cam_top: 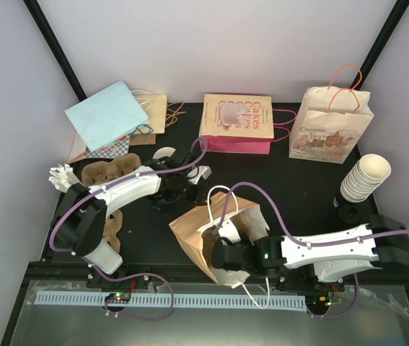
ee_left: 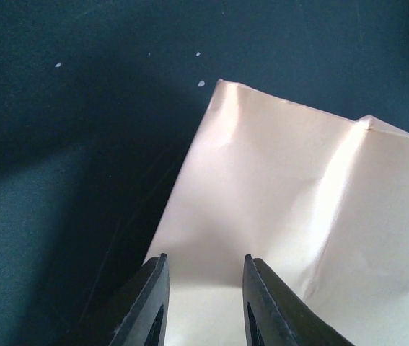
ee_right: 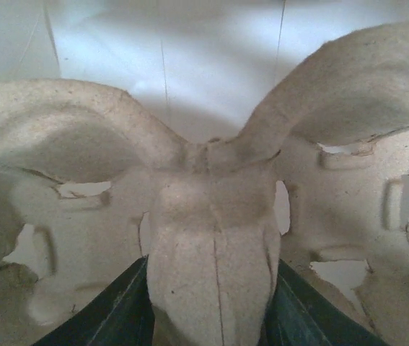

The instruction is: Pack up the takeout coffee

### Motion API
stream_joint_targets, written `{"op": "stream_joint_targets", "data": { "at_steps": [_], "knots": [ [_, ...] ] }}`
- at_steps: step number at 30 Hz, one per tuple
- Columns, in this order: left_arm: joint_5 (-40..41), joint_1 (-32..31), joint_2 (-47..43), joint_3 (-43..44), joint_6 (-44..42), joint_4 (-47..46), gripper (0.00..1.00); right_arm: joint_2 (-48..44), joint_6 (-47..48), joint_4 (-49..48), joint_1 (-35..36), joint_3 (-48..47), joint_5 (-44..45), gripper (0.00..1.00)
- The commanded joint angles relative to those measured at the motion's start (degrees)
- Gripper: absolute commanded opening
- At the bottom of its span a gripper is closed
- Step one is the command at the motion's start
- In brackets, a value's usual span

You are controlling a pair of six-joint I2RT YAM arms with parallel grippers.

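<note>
**Entry: bagging stage, hazards**

- **Right claw** (ee_right: 211, 303): clamped on the centre ridge of the pulp carrier (ee_right: 211, 216). The ridge fills the gap between the jaws. White bag lining shows ahead of the claw and through the carrier's cut-outs, so the carrier appears to be inside the brown bag (cam_top: 190, 231).
- **Left claw** (ee_left: 204, 303): jaws apart, with nothing seen pinched. A corner panel of the bag lies directly ahead of and beneath the fingertips, and bare table (ee_left: 60, 144) lies to the claw's left.
- **Takeout cup** (cam_top: 227, 115): the only loose pale cup I can make out sits on the table, just beside the left claw's wrist and well apart from the right. This identification is tentative. No cup shows in the carrier pockets on either side of the right claw. The lid is not identified.

**Risks, as judged**
1. The bag is unrestrained, so a push from the right claw may slide or crumple it rather than seat the carrier.
2. A carrier edge may catch on the bag mouth or on a handle loop.
3. The pulp ridge may crush or tear under the clamp.
4. If the carrier is released tilted, its pockets would slant and a cup set in later could tip.
5. The bag may collapse over the pockets, blocking the cup.
</note>
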State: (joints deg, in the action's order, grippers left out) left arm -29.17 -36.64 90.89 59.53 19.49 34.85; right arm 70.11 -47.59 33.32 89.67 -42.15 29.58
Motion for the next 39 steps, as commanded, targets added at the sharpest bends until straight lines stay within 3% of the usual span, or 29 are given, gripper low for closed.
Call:
{"op": "stream_joint_targets", "data": {
  "at_steps": [1,8,21,33,39],
  "knots": [
    [-4.03,-0.97,1.04,0.90,-0.70,-1.03,0.30,2.84,-0.34,-2.16,0.25,1.57,4.14,0.40],
    [-5.45,-0.93,0.62,0.85,-1.41,-0.67,0.30,5.94,5.57,-6.69,0.03,1.11,6.23,0.39],
    [-6.51,-1.21,-0.23,1.06,-1.23,-0.91,0.29,8.14,13.12,-14.40,-6.86,2.40,-0.24,0.38],
    [-4.84,-1.26,-1.25,1.55,-1.66,-0.64,0.29,4.06,12.53,-4.49,-6.52,-3.08,-2.81,0.44],
    [-3.58,-1.49,-2.48,2.40,-2.01,-0.04,0.29,6.76,9.03,2.95,-2.38,-9.56,1.77,0.58]
  ]
}}
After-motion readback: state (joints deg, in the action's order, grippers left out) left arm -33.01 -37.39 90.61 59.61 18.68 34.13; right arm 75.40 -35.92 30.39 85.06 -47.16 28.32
